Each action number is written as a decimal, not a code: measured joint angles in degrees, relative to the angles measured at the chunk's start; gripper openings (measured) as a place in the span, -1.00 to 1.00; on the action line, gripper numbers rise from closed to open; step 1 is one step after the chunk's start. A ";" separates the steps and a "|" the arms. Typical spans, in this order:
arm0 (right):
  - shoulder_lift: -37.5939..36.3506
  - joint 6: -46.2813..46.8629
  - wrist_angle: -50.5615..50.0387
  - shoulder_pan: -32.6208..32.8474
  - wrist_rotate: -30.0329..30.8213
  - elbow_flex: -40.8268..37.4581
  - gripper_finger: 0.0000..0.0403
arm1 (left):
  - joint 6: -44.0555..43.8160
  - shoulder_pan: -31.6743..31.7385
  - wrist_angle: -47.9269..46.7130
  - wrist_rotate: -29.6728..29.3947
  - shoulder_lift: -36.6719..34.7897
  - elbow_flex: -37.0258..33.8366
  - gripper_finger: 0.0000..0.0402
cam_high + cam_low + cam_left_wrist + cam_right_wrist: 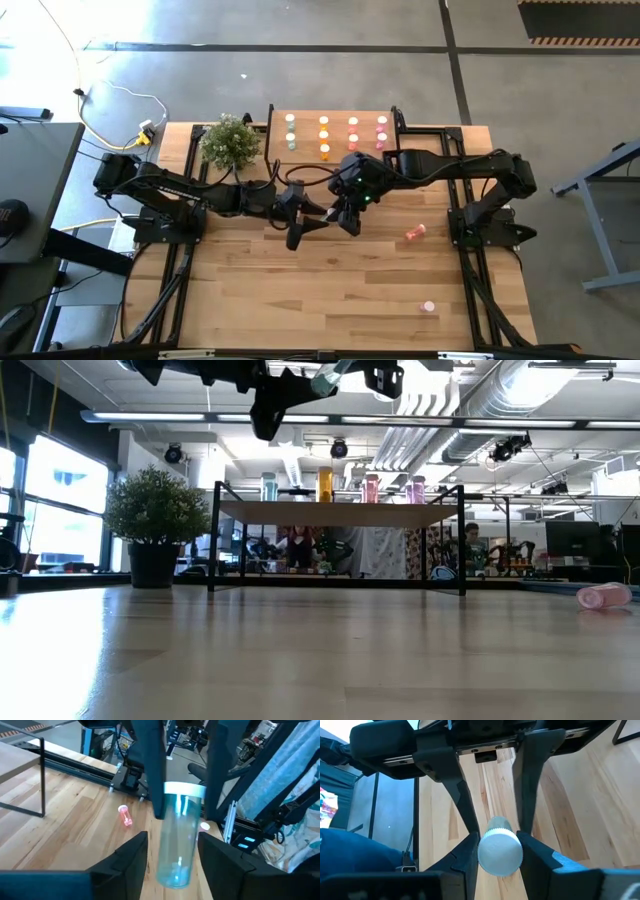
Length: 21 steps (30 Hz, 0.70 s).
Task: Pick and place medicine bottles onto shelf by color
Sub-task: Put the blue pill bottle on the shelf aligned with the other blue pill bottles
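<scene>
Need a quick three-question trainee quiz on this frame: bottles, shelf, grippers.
1. True or false: the pale bottle in the right gripper rests on the table.
2. How many bottles lie on the table, off the shelf? A none, B two, C five.
3. What stands by the shelf's left end?

Key
1. False: it is in mid-air, with the left gripper around it.
2. B: the near bottle and the far bottle.
3. The plant.
</scene>
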 joint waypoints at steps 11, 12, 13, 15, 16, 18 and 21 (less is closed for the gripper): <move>-0.01 0.00 0.02 -0.11 0.21 0.00 -0.49 | 0.17 0.00 0.00 0.41 0.00 0.00 -0.43; 0.00 0.01 0.02 -0.11 0.21 0.00 -0.49 | 0.22 -0.02 0.00 0.44 0.00 0.00 -0.45; 0.00 0.02 0.02 -0.11 0.20 0.00 -0.49 | 0.26 0.00 0.00 0.53 0.00 0.00 -0.47; 0.00 0.02 0.04 -0.11 0.20 0.00 -0.49 | 0.39 -0.01 0.00 0.53 0.00 0.00 -0.50; -0.01 0.04 0.04 -0.11 0.20 0.00 -0.49 | 0.39 -0.02 0.00 0.53 0.00 0.00 -0.52; -0.01 0.24 0.04 -0.11 0.20 0.00 -0.49 | 0.39 -0.02 0.02 0.53 0.00 0.00 -0.53; 0.01 0.61 0.04 -0.11 0.20 0.00 -0.49 | 0.37 -0.02 0.02 0.53 0.00 0.00 -0.53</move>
